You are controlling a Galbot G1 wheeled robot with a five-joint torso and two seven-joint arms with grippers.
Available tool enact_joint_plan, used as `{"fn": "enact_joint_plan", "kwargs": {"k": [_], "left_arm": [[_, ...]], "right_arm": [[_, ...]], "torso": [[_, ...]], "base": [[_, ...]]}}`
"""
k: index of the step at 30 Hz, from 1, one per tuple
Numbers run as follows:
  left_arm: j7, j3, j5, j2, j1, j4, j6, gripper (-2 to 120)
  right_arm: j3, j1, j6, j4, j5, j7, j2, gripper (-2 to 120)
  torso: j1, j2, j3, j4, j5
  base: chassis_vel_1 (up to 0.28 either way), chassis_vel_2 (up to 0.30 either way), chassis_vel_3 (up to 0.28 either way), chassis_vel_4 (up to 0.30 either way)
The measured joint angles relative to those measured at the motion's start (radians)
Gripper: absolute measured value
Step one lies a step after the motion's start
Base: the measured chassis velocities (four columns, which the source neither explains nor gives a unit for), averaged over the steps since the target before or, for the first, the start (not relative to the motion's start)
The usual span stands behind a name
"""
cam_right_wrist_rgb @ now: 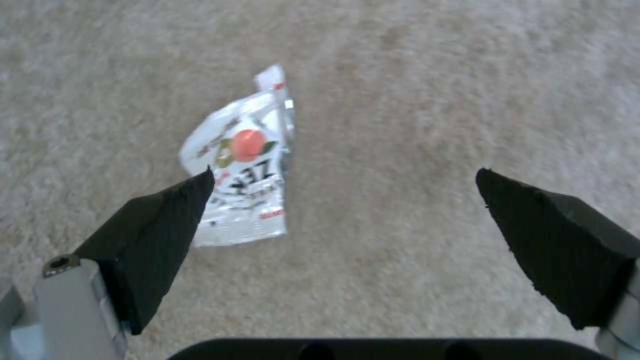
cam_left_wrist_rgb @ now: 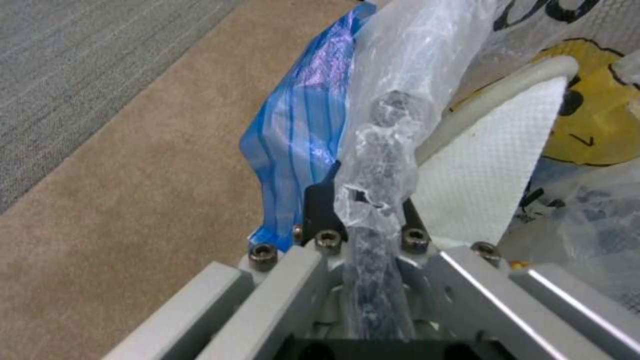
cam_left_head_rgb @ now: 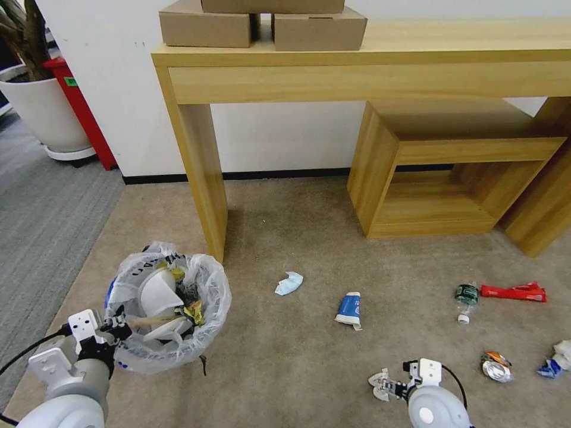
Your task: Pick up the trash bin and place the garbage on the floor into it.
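The left claw point(cam_left_head_rgb: 116, 326) pinches the bin point(cam_left_head_rgb: 168, 312) by its rim, while the spread right claw point(cam_right_wrist_rgb: 347, 210) hovers over a light, flat, crinkly wrapper point(cam_right_wrist_rgb: 243, 160), probably best nipped at an edge.

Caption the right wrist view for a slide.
Open right gripper hovers above a flattened white wrapper lying on beige carpet.

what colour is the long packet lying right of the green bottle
Red, with a little white print. The long packet shows best in the head view, beside the green bottle.
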Motion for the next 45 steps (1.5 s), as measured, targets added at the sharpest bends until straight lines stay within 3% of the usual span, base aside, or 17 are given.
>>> {"fn": "enact_joint_plan", "kwargs": {"k": [10,26,33,45], "left_arm": [[0.0,-0.007,0.0,-0.006,0.007,-0.011,0.0,0],[-0.001,-0.005,0.003,-0.014,0.006,-0.012,-0.004,0],[-0.001,-0.004,0.004,-0.014,0.005,-0.012,-0.007,0],[0.002,0.002,0.009,-0.013,0.013,-0.015,-0.02,0]], "right_arm": [[-0.094,0.054,0.027,-0.083,-0.071,-0.042,0.027,99],[-0.137,0.097,0.049,-0.15,-0.111,-0.081,0.057,92],[-0.145,0.101,0.057,-0.165,-0.13,-0.09,0.064,79],[-0.169,0.097,0.083,-0.199,-0.192,-0.107,0.088,39]], "torso": [[0.0,0.0,0.0,0.0,0.0001],[0.0,0.0,0.0,0.0,0.0001],[0.0,0.0,0.0,0.0,0.0],[0.0,0.0,0.0,0.0,0.0001]], "base": [[0.0,0.0,0.0,0.0],[0.0,0.0,0.0,0.0],[0.0,0.0,0.0,0.0],[0.0,0.0,0.0,0.0]]}}
